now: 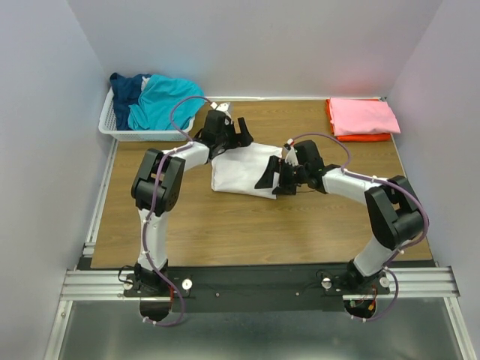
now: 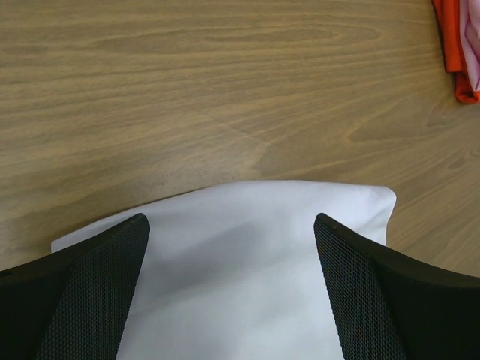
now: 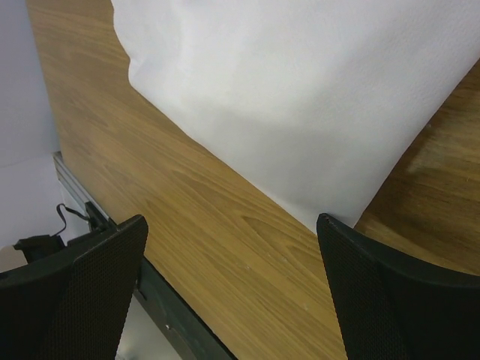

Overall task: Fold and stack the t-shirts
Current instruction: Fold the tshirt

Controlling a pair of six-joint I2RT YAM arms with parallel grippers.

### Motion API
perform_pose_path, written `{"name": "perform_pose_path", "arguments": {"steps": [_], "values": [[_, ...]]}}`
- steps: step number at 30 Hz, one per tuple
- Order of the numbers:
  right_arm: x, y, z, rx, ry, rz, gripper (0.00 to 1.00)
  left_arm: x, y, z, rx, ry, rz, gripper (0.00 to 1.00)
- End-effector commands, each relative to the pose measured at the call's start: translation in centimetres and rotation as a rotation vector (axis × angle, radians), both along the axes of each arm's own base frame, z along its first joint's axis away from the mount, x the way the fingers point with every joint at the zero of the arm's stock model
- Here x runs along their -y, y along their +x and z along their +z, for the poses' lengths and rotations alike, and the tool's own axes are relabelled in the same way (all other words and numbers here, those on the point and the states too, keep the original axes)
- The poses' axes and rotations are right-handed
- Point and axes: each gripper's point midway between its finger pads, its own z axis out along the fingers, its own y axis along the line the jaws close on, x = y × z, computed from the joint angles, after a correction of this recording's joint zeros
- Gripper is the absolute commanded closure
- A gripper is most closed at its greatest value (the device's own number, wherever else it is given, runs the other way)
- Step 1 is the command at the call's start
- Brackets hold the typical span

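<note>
Wht basket (image 1: 120,133) on tbl (image 1: 225,225), back-L corner

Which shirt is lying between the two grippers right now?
The white t-shirt, mid-table. The teal shirt and navy shirt sit in the basket; the pink shirt lies on the orange shirt at the far right corner.

The white shirt (image 1: 244,171) lies folded into a smooth, roughly rectangular bundle at the middle of the desk (image 1: 225,225), flat on the wood with its edges a little uneven. The teal shirt (image 1: 161,101) and the navy shirt (image 1: 126,88) sit crumpled and unfolded side by side in the basket (image 1: 120,131) at the far left corner, the teal one spilling over the right end and the navy to its left. The pink shirt (image 1: 364,116) is folded flat on top of the folded orange shirt (image 1: 367,137) at the far right corner, the orange showing along the near and left edges.
</note>
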Motion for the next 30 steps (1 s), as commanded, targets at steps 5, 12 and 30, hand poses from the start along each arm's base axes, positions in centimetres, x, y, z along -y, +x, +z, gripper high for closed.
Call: {"name": "perform_pose_path", "arguments": {"steps": [5, 12, 30], "values": [[0.1, -1.2, -1.2, -0.023, -0.007, 0.027, 0.0, 0.5, 3.2, 0.4, 0.045, 0.014, -0.023, 0.02], [0.0, -0.7, 1.3, 0.046, 0.018, 0.02, 0.0, -1.1, 2.3, 7.2, 0.139, 0.032, 0.017, 0.02], [0.0, -0.9, 3.4, 0.114, 0.038, 0.041, 0.0, -1.1, -6.0, 2.6, 0.002, -0.036, -0.036, 0.02]]}}
